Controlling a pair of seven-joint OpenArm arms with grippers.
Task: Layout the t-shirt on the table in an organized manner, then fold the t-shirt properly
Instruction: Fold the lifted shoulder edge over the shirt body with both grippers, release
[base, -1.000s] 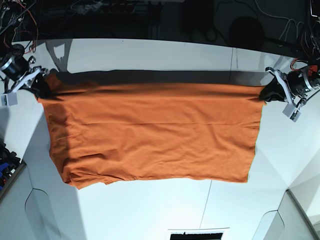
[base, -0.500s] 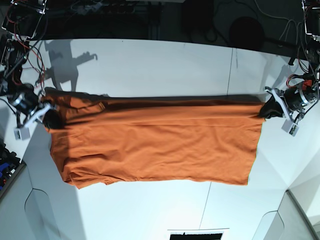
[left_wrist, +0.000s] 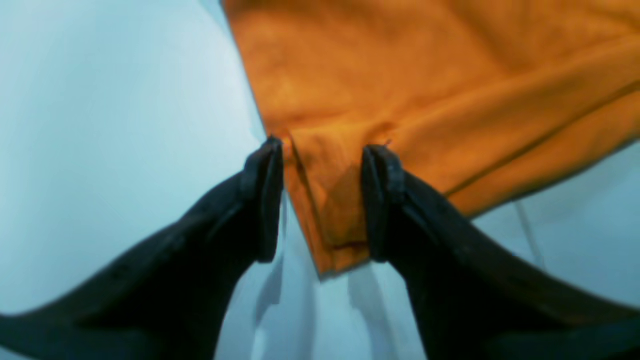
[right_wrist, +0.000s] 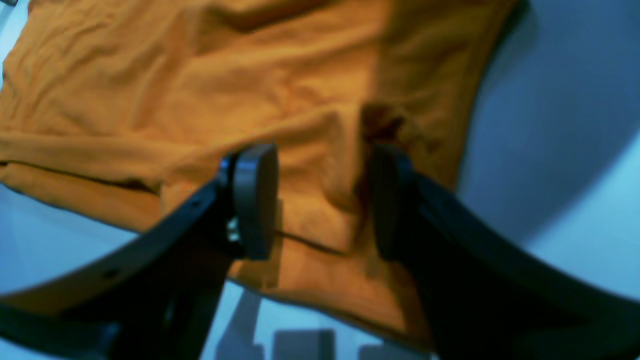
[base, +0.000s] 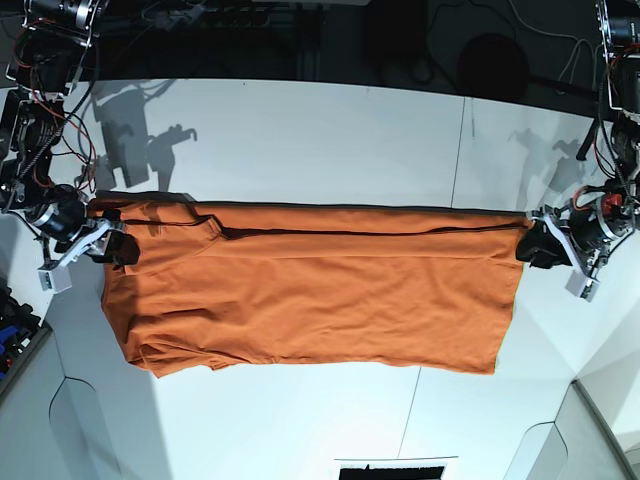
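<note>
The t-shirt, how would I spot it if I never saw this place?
Look at the big white table. Spread across its middle, between two black grippers, lies the t-shirt. It is the only cloth there, plain burnt orange, folded into a wide band.

Burnt-orange t-shirt (base: 310, 290) folded into a wide band, flat across the white table (base: 300, 130), far edge doubled.
</note>
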